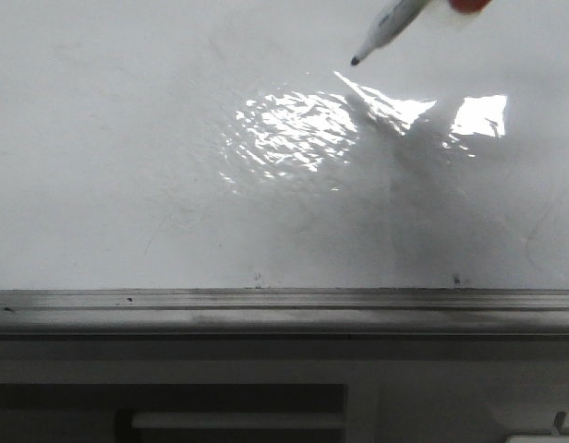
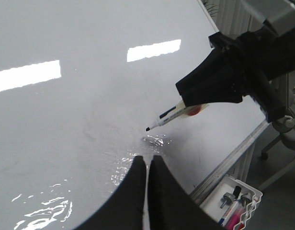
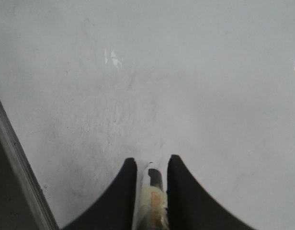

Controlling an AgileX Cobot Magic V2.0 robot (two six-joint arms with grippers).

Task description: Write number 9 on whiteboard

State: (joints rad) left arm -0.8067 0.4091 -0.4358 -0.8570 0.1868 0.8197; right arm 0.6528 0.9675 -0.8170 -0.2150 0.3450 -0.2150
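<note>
Glossy and white, the whiteboard (image 1: 127, 138) fills the front view, with bright glare patches, faint grey smudges and a grey metal edge rail (image 1: 284, 309) along its near side. No drawn figure shows on it in any view. The right hand (image 2: 195, 103) reaches in from the side, its black fingers (image 3: 123, 196) clamped on a marker (image 1: 386, 28) that slants down with its black tip just above the board. Only the left wrist view shows the left hand (image 2: 147, 163), fingers nearly together and holding nothing, and a small rack of markers (image 2: 236, 203) beyond the rail.
</note>
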